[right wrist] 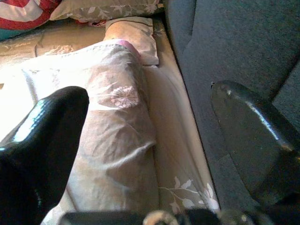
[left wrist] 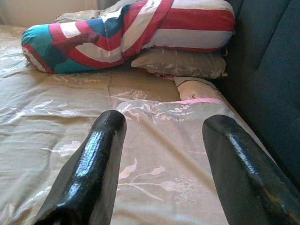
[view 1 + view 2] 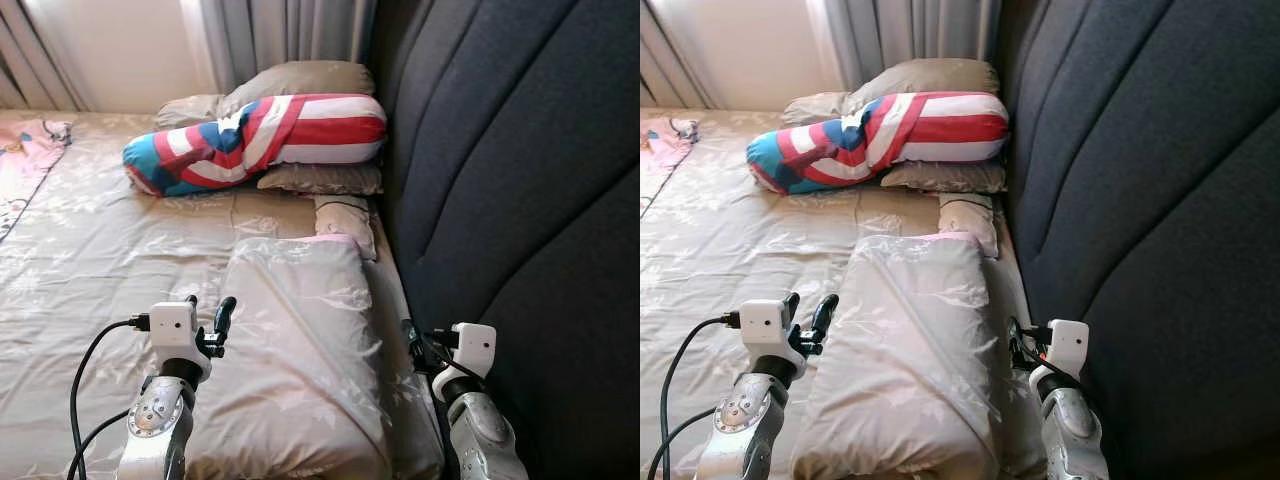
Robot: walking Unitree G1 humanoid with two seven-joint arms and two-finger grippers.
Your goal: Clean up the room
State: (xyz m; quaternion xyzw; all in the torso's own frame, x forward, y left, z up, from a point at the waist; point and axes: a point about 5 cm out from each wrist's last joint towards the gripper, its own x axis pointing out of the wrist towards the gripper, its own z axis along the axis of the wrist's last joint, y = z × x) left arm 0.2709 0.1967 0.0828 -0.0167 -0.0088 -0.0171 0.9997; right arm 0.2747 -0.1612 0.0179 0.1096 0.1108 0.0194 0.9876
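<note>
Bedroom interior. A bed (image 3: 120, 250) covered in a beige floral sheet spans the near and left field. A dark padded headboard (image 3: 510, 170) rises along the right. Grey curtains (image 3: 280, 30) hang at the far side, beside a pale surface (image 3: 120, 50), possibly a wall. Daylight falls from the far left.
</note>
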